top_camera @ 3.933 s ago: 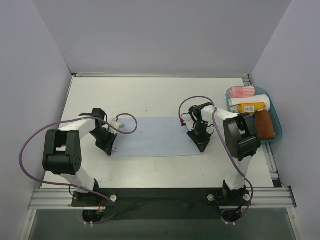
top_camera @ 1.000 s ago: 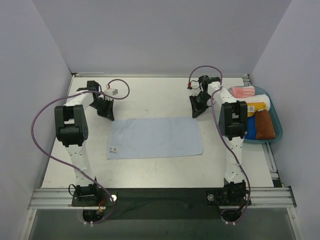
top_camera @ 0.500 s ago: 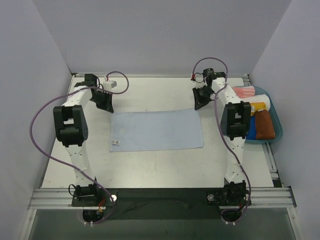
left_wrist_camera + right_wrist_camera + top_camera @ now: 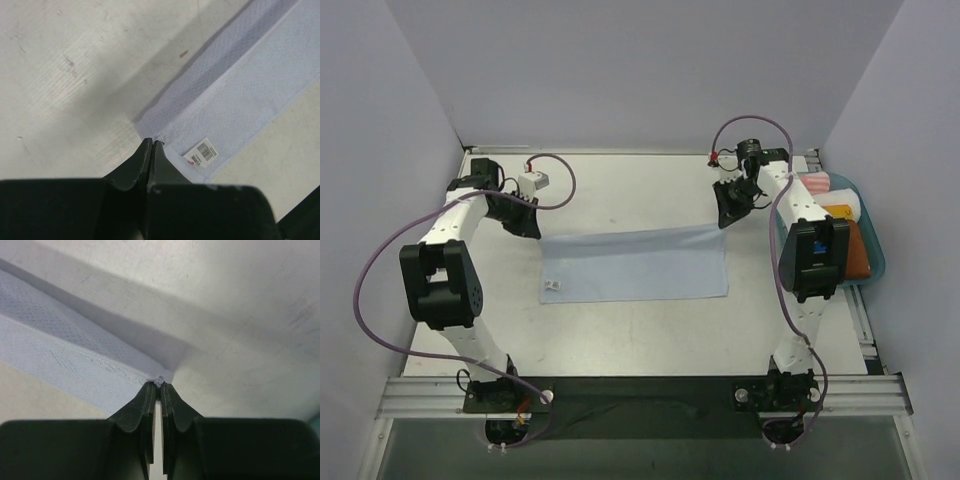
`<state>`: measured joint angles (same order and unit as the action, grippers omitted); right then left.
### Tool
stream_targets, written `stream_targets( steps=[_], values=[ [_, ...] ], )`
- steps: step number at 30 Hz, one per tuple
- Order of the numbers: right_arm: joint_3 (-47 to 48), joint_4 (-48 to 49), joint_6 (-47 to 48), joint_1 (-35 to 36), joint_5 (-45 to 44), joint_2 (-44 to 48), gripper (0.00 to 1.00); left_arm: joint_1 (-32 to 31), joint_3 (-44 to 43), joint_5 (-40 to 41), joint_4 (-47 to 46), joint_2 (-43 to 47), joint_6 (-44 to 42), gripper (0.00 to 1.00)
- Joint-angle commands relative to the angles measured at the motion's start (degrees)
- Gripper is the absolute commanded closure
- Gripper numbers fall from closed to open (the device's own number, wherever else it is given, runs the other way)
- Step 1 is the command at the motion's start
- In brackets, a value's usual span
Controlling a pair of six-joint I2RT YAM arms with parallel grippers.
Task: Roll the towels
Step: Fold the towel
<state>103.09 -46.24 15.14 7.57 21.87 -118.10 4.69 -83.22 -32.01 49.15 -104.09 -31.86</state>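
**Several towels: one spread on the table, the others in a tray**

A pale light-blue towel [image 4: 635,265] lies opened out at the middle of the tabletop, its long sides running left to right. Its near edge rests flat, with a small white label [image 4: 552,286] by the near-left corner. The far edge is raised and stretched taut. The left gripper [image 4: 151,142] pinches its far-left corner and the right gripper [image 4: 159,382] its far-right corner.

A rust-brown towel [image 4: 858,255] sits bundled in a teal tray [image 4: 880,265] at the tabletop's right edge, partly hidden.
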Motion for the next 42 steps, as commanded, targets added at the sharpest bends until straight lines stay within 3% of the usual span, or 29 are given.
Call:
stream_targets(
  steps=[1, 8, 13, 21, 28, 42],
  values=[
    [-4.29, -2.36, 2.18, -0.19, -0.78, 5.68, 1.0, 0.85, 3.32, -2.35, 2.97, 4.24, -6.28, 1.0],
    [-16.5, -2.1, 4.29, -0.01, -0.25, 13.24, 1.0, 0.76, 10.79, -3.15, 7.1, 10.13, -10.24, 1.0],
    [-24.06, 1.76, 3.07, 0.68, 0.46, 11.51, 1.0, -0.64, 16.42, -1.04, 6.14, 8.04, -8.94, 1.0],
    [-24.43, 4.67, 2.09, 1.92, -2.88, 4.64, 1.0, -2.49, 17.83, 3.79, 1.04, -0.84, -4.27, 1.0],
    [-23.37, 4.84, 2.18, 2.01, -3.94, 2.62, 1.0, -2.49, 17.3, 5.91, -0.89, -3.48, -2.69, 1.0],
    [-18.62, -1.66, 2.09, 3.32, -2.62, 12.1, 1.0, -2.49, 12.12, 3.8, 7.01, 7.67, -2.68, 1.0]
  ],
)
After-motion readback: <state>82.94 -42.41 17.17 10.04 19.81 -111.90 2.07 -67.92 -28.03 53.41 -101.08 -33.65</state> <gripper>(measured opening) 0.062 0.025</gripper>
